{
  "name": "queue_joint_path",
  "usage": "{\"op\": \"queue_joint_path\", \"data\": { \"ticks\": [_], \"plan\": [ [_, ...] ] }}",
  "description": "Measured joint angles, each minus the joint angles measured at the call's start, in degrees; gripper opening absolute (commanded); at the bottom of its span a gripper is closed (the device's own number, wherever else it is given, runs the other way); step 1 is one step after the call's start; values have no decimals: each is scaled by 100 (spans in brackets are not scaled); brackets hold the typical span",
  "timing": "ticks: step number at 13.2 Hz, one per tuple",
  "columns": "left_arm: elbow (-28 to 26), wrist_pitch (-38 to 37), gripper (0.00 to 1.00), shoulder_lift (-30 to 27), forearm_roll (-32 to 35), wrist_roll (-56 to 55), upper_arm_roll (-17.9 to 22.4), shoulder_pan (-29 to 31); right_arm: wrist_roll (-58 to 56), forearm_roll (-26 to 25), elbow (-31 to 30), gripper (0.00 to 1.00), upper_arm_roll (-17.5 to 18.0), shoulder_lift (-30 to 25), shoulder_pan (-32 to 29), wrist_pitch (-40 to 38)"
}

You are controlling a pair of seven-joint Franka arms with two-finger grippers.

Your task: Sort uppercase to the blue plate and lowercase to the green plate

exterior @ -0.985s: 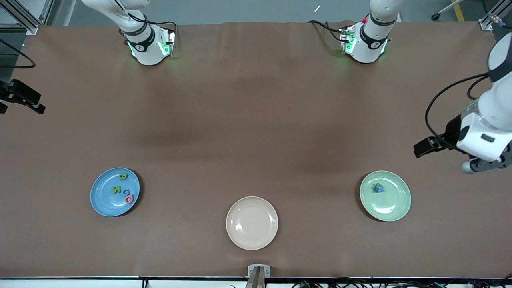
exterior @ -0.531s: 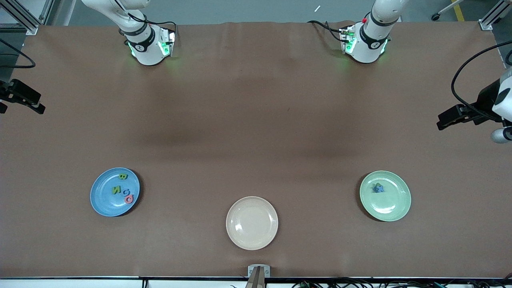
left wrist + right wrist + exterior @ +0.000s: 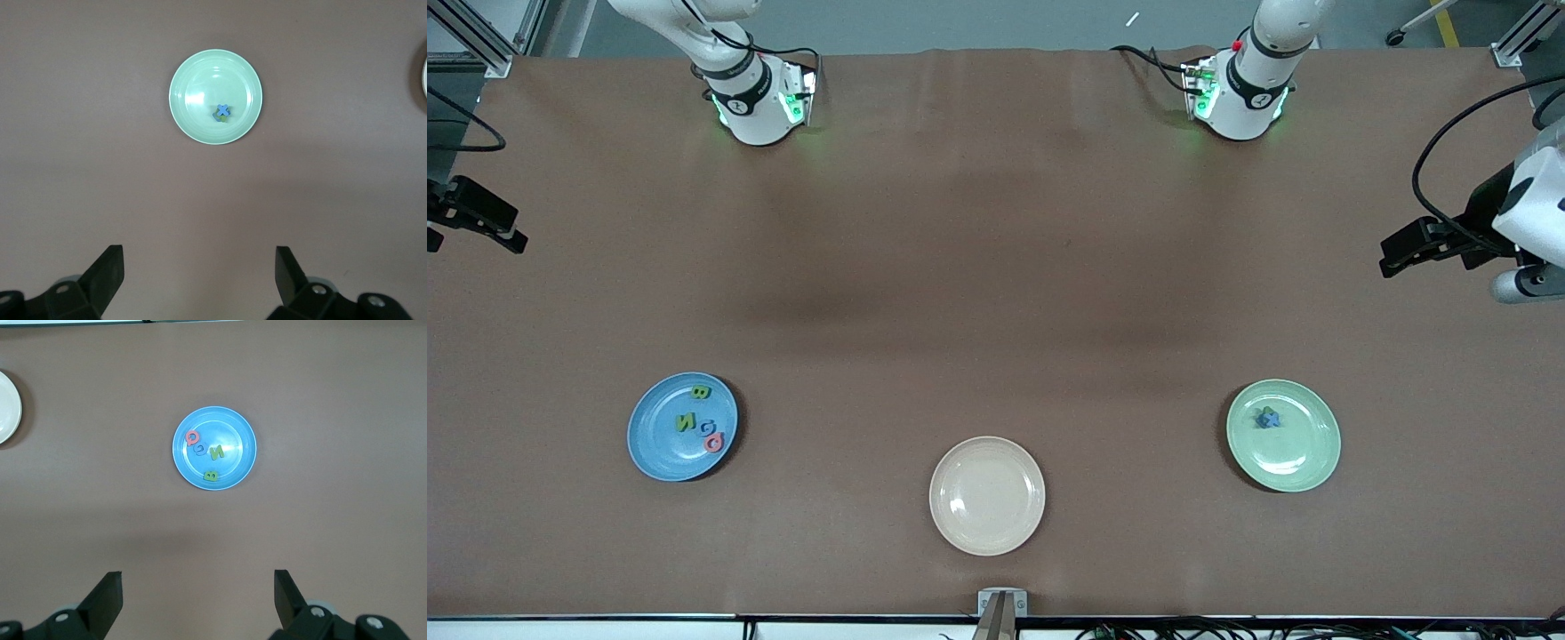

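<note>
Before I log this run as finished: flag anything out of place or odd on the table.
Nothing stands out. The four capitals lie flat in the blue plate. The lowercase pieces sit bunched in one small heap in the green plate, not spread. The cream plate holds nothing.

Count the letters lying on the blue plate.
4, all on the blue plate: green B, green N, blue G, pink Q. None looks hidden.

I saw both arms raised and drawn aside. The left gripper (image 3: 197, 280) hung high with fingers spread wide, empty. The right gripper (image 3: 197, 600) likewise gaped, holding nothing.
</note>
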Motion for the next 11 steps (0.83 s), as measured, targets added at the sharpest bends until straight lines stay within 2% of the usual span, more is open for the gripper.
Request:
{"op": "queue_joint_path", "data": {
  "ticks": [4, 6, 9, 11],
  "plan": [
    [-8, -2, 100, -2, -1, 2, 13, -189, 0, 0, 5, 100, 1, -2, 1, 1],
    [-9, -7, 100, -94, -3, -28, 313, -610, 0, 0, 8, 100, 6, -8, 2, 1],
    [56, -6, 100, -560, -371, -24, 1326, -1396, 0, 0, 9, 100, 8, -14, 3, 1],
    [130, 7, 100, -1033, -937, 36, 2405, -2106, 0, 0, 9, 100, 9, -15, 3, -9]
  ]
}}
